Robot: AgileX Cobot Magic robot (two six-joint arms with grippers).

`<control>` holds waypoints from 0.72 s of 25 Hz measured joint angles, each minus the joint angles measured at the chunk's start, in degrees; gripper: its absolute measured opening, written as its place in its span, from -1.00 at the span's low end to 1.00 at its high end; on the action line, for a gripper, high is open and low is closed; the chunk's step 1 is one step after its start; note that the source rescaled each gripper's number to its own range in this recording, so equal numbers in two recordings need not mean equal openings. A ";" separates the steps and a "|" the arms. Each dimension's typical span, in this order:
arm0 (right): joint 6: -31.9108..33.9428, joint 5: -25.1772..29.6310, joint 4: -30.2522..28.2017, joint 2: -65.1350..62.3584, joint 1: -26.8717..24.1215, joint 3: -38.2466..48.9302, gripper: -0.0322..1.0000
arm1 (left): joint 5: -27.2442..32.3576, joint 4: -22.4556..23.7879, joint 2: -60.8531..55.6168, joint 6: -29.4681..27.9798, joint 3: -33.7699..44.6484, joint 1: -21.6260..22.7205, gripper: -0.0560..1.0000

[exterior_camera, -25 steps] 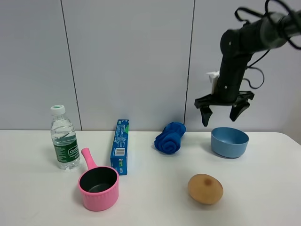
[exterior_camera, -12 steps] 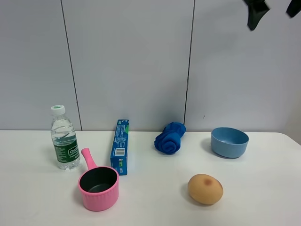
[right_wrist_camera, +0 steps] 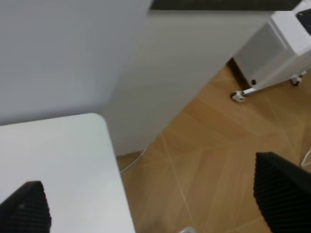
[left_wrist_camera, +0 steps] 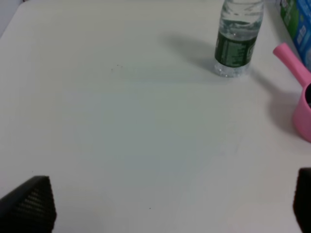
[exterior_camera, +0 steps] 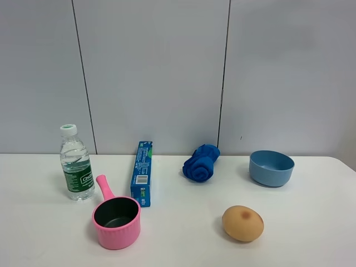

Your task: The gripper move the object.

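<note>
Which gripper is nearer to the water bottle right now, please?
Left. The left gripper hangs over the table with the water bottle ahead in its view; the right gripper faces a table corner and wooden floor, bottle unseen.
</note>
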 joint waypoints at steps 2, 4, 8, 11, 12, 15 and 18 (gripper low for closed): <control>-0.40 0.00 -0.35 -1.73 -0.72 0.00 0.69 | 0.00 0.00 0.00 0.00 0.00 0.00 1.00; -1.20 0.00 -0.38 -3.46 -0.81 0.00 0.69 | 0.00 0.00 0.00 0.00 0.00 0.00 1.00; -1.70 0.01 0.21 -7.65 -0.81 0.00 0.69 | 0.00 0.00 0.00 0.00 0.00 0.00 1.00; -1.89 0.06 2.84 -11.36 -0.81 0.00 0.69 | 0.00 0.00 0.00 0.00 0.00 0.00 1.00; -2.21 0.06 4.46 -12.74 -0.81 0.00 0.69 | 0.00 0.00 0.00 0.00 0.00 0.00 1.00; -4.28 0.06 10.19 -16.62 -0.81 0.00 0.69 | 0.00 0.00 0.00 0.00 0.00 0.00 1.00; -7.52 0.18 14.69 -19.99 -0.81 0.12 0.69 | 0.00 0.00 0.00 0.00 0.00 0.00 1.00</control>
